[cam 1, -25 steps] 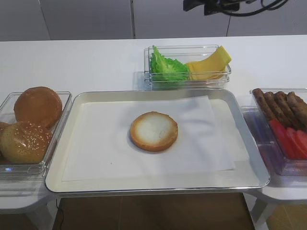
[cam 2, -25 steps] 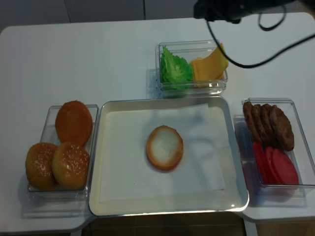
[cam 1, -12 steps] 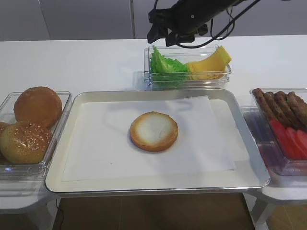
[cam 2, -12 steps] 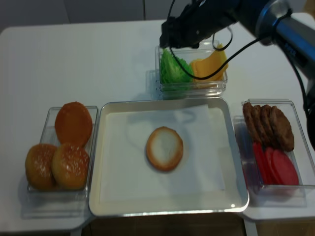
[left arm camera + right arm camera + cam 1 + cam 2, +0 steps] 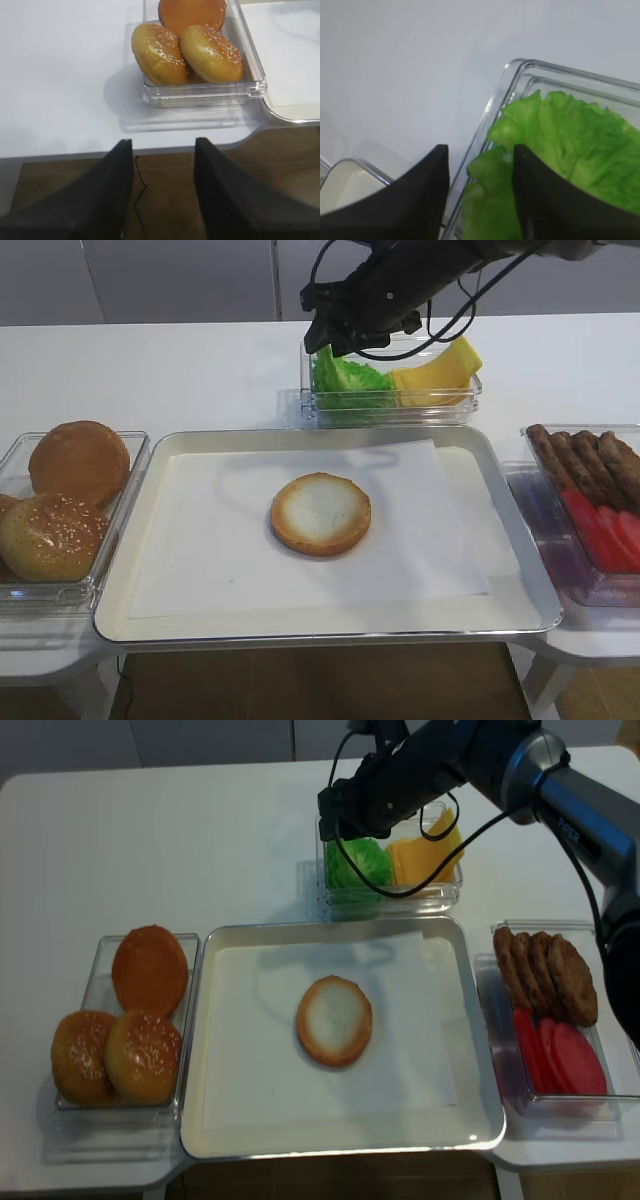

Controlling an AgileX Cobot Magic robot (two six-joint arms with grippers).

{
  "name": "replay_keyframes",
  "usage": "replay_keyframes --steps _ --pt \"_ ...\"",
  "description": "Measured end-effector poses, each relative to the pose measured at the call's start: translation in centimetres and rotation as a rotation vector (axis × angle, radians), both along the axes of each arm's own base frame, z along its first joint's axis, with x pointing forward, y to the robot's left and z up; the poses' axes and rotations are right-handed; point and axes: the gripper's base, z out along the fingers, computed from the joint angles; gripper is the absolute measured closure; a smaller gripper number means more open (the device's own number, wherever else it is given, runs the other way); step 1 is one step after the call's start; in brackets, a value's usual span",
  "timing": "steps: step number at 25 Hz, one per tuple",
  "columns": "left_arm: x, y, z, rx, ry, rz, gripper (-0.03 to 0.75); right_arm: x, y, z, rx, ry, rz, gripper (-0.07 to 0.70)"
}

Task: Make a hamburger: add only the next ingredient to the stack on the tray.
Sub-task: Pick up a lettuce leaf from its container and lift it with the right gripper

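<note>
We reach our right arm [image 5: 560, 780] across from the right, stretched low over the far clear container [image 5: 440, 405], with the right jaws [image 5: 480, 200] parted and straddling the frilly edge of the lettuce leaf [image 5: 570, 145]; one finger sits outside the container wall, and we cannot tell whether the leaf is pinched yet. The bun bottom [image 5: 320, 513] lies alone on the tray [image 5: 140, 620]. Our left jaws [image 5: 162, 195] hang released off the worktop [image 5: 55, 85] edge near the sesame buns [image 5: 185, 52]
</note>
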Motion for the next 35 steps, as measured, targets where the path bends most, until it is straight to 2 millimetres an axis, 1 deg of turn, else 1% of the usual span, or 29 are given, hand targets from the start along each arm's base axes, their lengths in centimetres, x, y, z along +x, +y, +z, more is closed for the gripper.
replay_keyframes --steps 5,11,13,15,22,33,35 --pt "0.0 0.0 0.0 0.000 0.000 0.000 0.412 0.1 0.0 -0.3 -0.004 0.004 0.001 0.386" --pt "0.0 0.0 0.0 0.000 0.000 0.000 0.412 0.1 -0.1 -0.3 -0.017 -0.002 0.005 0.550" --pt "0.0 0.0 0.0 0.000 0.000 0.000 0.412 0.1 -0.1 -0.3 -0.022 -0.007 0.010 0.582" --pt "0.0 0.0 0.0 0.000 0.000 0.000 0.412 0.1 -0.1 -0.3 -0.025 -0.011 0.014 0.595" --pt "0.0 0.0 0.0 0.000 0.000 0.000 0.412 0.1 -0.1 -0.3 -0.027 -0.012 0.018 0.601" --pt "0.0 0.0 0.0 0.000 0.000 0.000 0.412 -1.2 -0.6 3.0 -0.037 -0.061 0.039 0.601" --pt "0.0 0.0 0.0 0.000 0.000 0.000 0.412 -1.6 -0.8 4.0 -0.049 -0.075 0.037 0.601"
